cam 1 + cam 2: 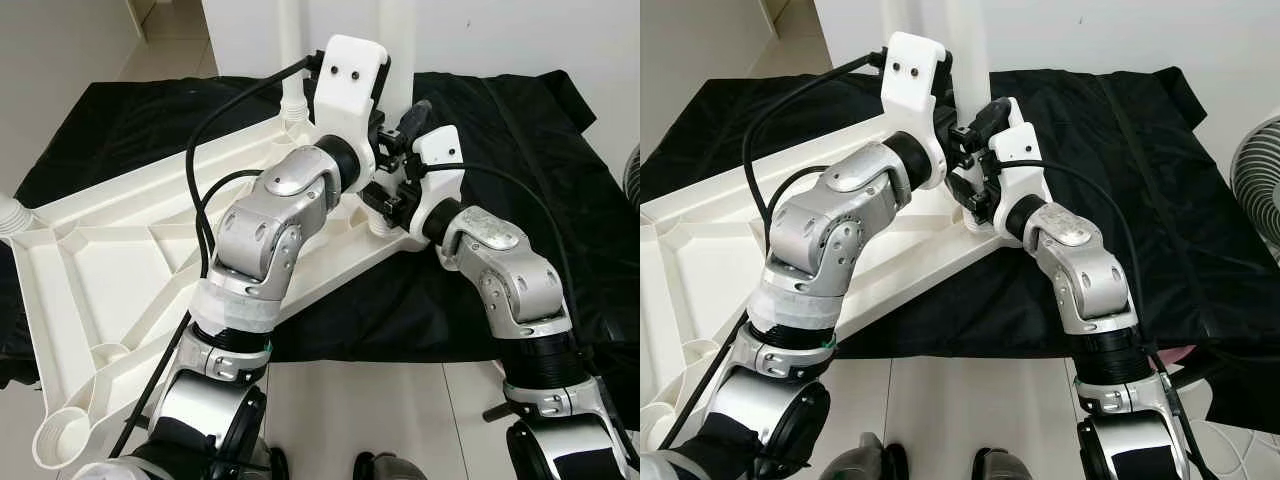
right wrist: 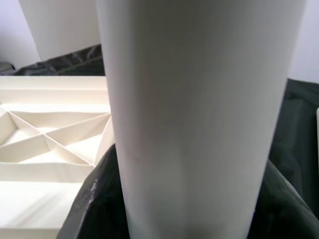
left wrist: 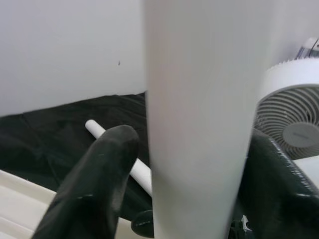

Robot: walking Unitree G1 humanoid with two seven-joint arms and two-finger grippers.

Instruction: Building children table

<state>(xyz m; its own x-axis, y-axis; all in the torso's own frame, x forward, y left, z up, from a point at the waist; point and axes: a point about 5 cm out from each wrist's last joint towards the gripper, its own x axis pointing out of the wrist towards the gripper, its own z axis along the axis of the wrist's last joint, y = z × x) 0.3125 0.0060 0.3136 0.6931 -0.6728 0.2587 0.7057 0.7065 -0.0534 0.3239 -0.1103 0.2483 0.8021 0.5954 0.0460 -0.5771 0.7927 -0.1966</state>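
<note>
Right gripper clenched on upright leg (image 1: 965, 60), left open around it; risks tilting, jamming in far corner socket of tabletop (image 1: 110, 270).

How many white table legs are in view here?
3. The held leg stands upright between left hand and right hand; the second leg stands left of it in the tabletop; the loose leg lies on the black cloth. Others may be hidden.

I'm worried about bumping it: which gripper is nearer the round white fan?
Right. The right gripper clasps the upright white plastic table leg from the side facing the round white fan. The left gripper, open, reaches around the leg from the opposite side, farther away.
</note>
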